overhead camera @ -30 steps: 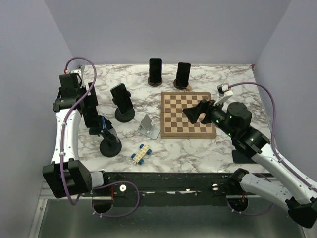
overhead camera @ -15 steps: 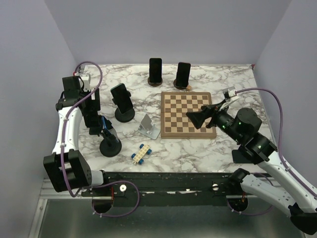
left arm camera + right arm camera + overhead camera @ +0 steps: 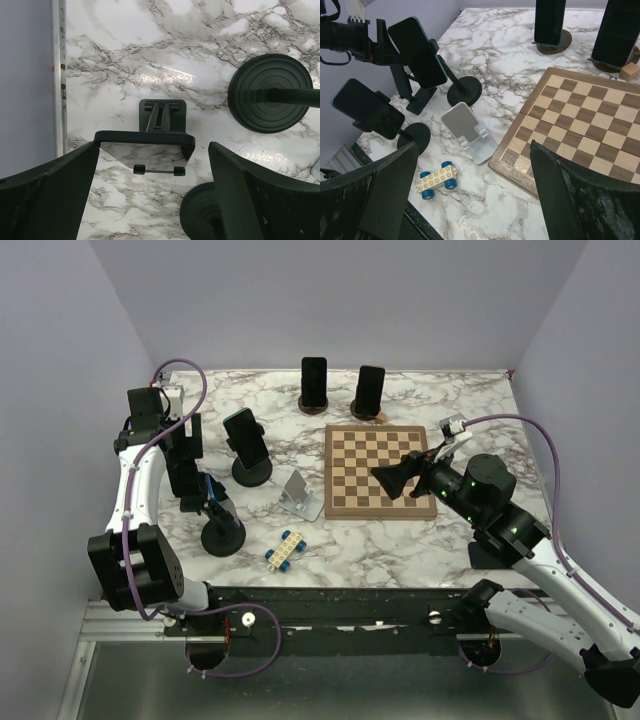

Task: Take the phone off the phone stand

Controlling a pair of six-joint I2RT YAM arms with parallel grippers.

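On the marble table (image 3: 420,545), counting twelve o'clock as the far edge, five phones sat propped up. The near phone (image 3: 367,112) leaned on the near stand (image 3: 415,136), a black stalk on a round base, at about eight o'clock of the table. The mid phone (image 3: 417,52) sat on the mid stand (image 3: 465,91), of the same kind, at about ten o'clock. The left back phone (image 3: 314,380) and the right back phone (image 3: 370,388) stood upright side by side at twelve o'clock. A small wooden block (image 3: 630,71) lay just beside the right one.

My left end effector (image 3: 152,150) hung at nine o'clock, near the table's left edge. It pointed down at a slant with its fingers (image 3: 50,195) spread wide and nothing between them. Directly under it stood a black folding stand (image 3: 162,107) with a phone on it. The near phone was just beside this end effector, at its four o'clock, and apart from it as far as I could tell.

My right end effector (image 3: 392,473) hovered over the chessboard (image 3: 350,490) at three o'clock and was aimed toward nine o'clock. Its fingers were equally wide and gripped nothing, well apart from every phone. Between the chessboard and the two black stalk stands stood an empty silver stand (image 3: 467,130). At its six o'clock, close to the near edge, lay a toy car (image 3: 436,178), white with blue wheels.
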